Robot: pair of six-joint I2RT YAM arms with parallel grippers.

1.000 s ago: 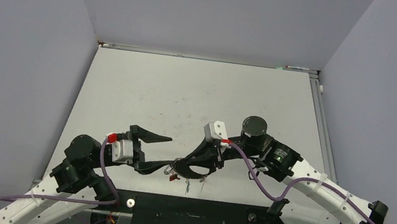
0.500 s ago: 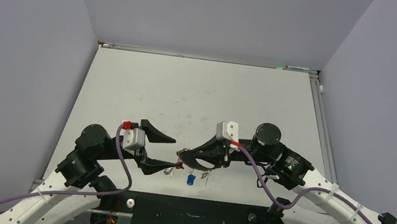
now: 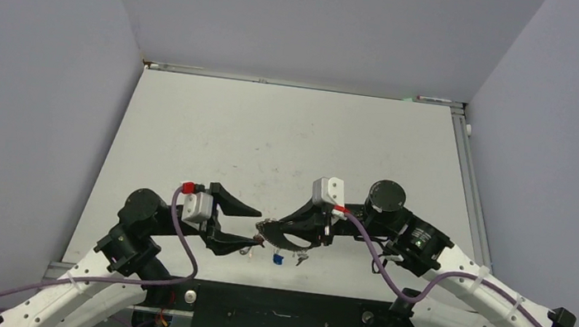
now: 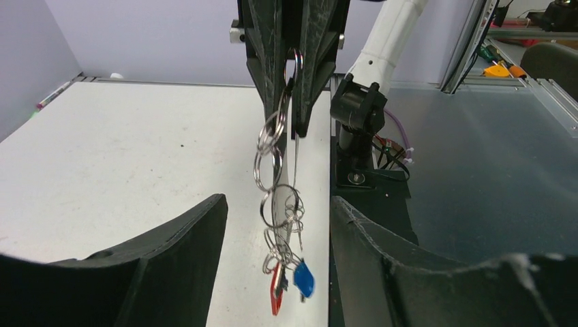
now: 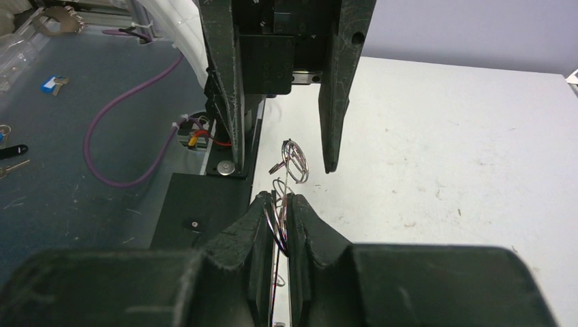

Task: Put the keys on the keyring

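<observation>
My right gripper point(image 5: 281, 199) is shut on the keyring point(image 5: 278, 221), a thin silvery ring standing edge-on between its pads. From the keyring point(image 4: 297, 146) a red tag point(image 4: 276, 291) and a blue tag point(image 4: 304, 279) dangle above the table. The keys point(image 4: 283, 221) show only as a tiny tangle of silvery loops and short pieces in that hanging chain. My left gripper point(image 4: 278, 203) is open, one finger on each side of the chain and touching nothing. From above, both grippers point(image 3: 255, 228) point(image 3: 268, 229) meet tip to tip near the table's front edge.
The white table point(image 3: 290, 130) runs back to grey walls. Just below the hanging tags lies the table's front edge, with a black mounting bar point(image 3: 276, 316). A purple cable point(image 3: 374, 261) loops off the right wrist.
The right gripper has pulled back to the right with the ring. The left gripper has moved right and forward until its fingers straddle the hanging chain. The blue tag has swung into sight.
</observation>
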